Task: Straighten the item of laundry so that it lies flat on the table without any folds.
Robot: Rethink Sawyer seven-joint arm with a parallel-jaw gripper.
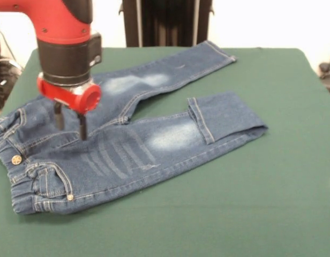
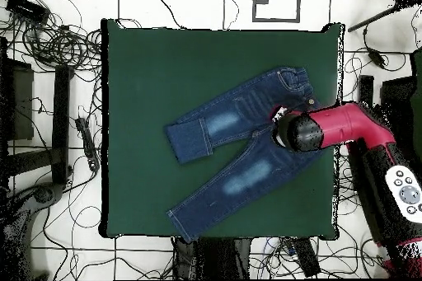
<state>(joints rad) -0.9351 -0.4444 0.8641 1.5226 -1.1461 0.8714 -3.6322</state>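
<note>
From the front, small blue jeans (image 1: 133,144) are seen spread on the green counter (image 1: 234,203), the nearer leg's cuff folded back on itself. The gripper (image 1: 70,123) is held over the seat area, its two fingers (image 1: 83,128) parted and empty. From overhead, the jeans (image 2: 235,150) are laid toward the counter's (image 2: 140,88) right side, under the red arm (image 2: 338,125).

We see the dark green table (image 1: 250,203) carrying 1 pair of denim jeans (image 1: 127,155), waistband toward one table edge, 1 leg stretched straight, the other leg's cuff end folded back over itself.
</note>
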